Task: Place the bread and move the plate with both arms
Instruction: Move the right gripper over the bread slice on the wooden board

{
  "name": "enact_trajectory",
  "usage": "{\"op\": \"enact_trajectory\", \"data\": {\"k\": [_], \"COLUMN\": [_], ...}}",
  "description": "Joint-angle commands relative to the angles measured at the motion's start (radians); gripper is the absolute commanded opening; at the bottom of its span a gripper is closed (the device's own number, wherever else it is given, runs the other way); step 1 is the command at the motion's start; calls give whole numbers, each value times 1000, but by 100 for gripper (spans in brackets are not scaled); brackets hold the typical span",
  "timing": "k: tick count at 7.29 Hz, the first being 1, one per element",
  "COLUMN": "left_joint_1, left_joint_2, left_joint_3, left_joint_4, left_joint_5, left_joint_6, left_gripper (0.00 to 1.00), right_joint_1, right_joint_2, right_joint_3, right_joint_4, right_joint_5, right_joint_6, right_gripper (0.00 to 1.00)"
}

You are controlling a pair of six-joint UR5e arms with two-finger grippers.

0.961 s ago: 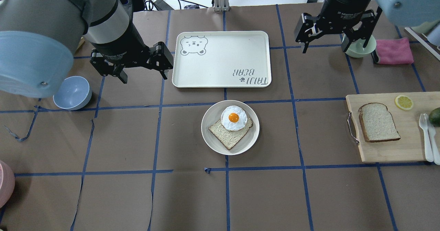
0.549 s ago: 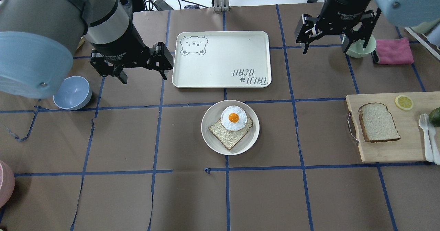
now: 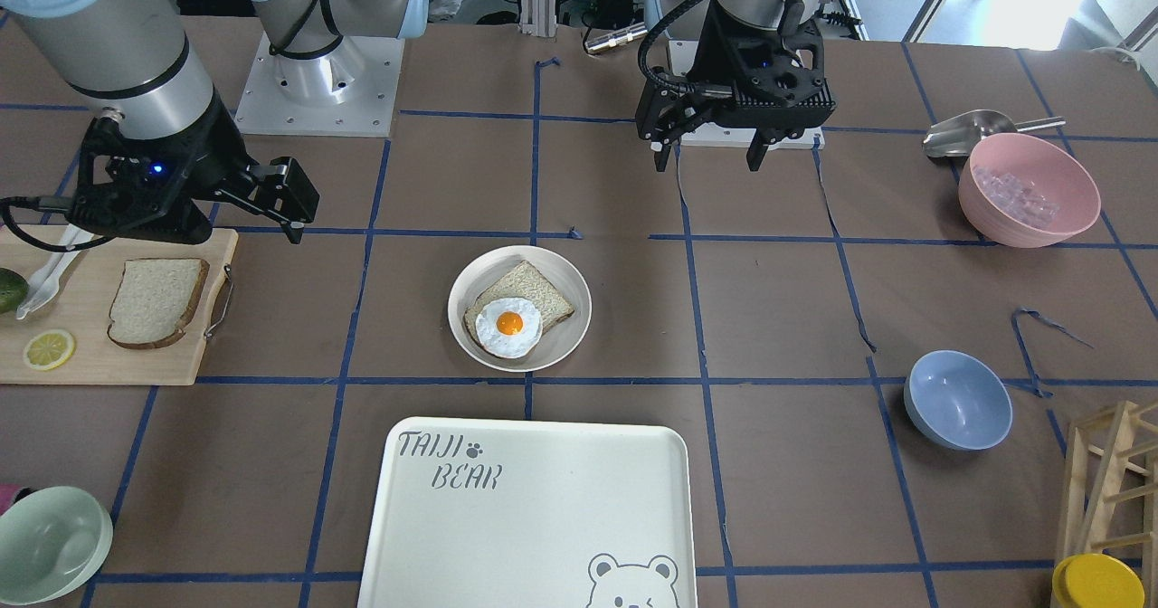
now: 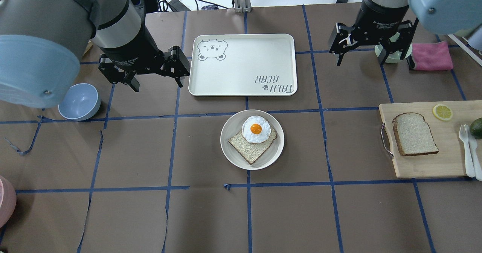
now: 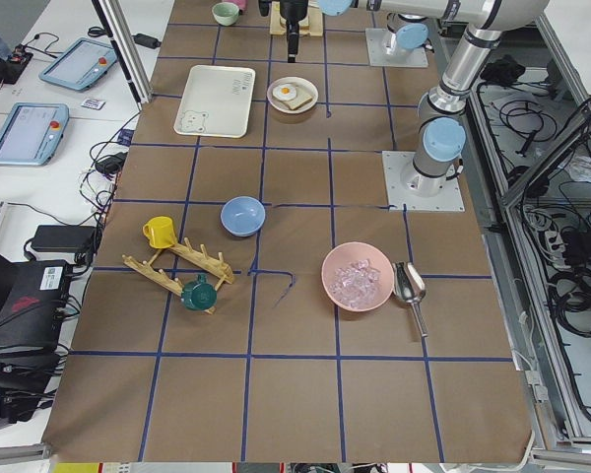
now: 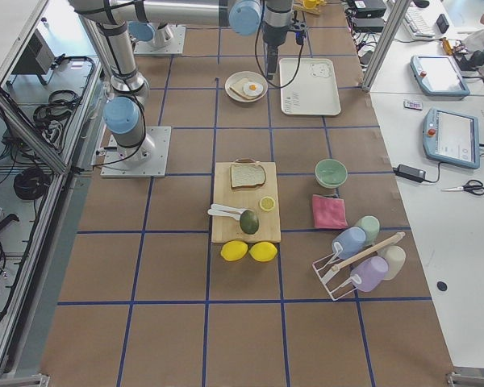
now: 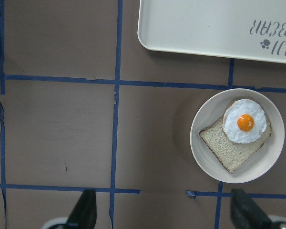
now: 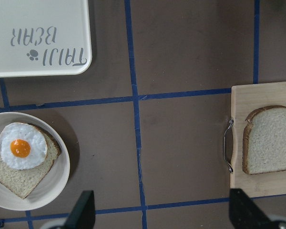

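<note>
"Black jaws, how do they stand?"
"Your left gripper (image 4: 158,84) hangs spread and empty beside the tray (image 4: 241,91). Your right gripper (image 4: 360,62) hangs likewise."
"Bread?"
"Your bread (image 4: 414,134) lies on the cutting board (image 4: 444,162). The plate (image 4: 230,149) sits mid-table, brown paper (image 4: 293,215) all around."

Left gripper (image 4: 158,86) and right gripper (image 4: 360,61) hover; all 4 jaws spread.

The brown-papered table (image 4: 131,151) carries the plate (image 4: 230,152) below and between the left gripper (image 4: 159,86) and right gripper (image 4: 359,62), with a white bear tray (image 4: 244,66) beyond it. A wooden board (image 4: 448,160) lies to the right gripper's right, a blue bowl (image 4: 80,101) to the left gripper's left.
</note>
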Motion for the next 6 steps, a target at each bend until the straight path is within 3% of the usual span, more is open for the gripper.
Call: {"op": "enact_trajectory", "data": {"k": [1, 3, 6], "left_joint_1": [1, -1, -1], "left_joint_2": [1, 1, 1], "left_joint_3": [0, 0, 2], "left_joint_4": [0, -1, -1], "left_joint_5": [0, 2, 2], "left_joint_6": [0, 5, 6], "left_gripper": [100, 100, 100], "right_joint_1": [-147, -220, -287], "right_joint_2": [14, 28, 92], "right_joint_3": [106, 238, 372], "right_joint_4": [-77, -244, -395], "right_joint_5": [11, 1, -7], "right_joint_6": [-126, -170, -149], "right_gripper": [100, 100, 73]}}
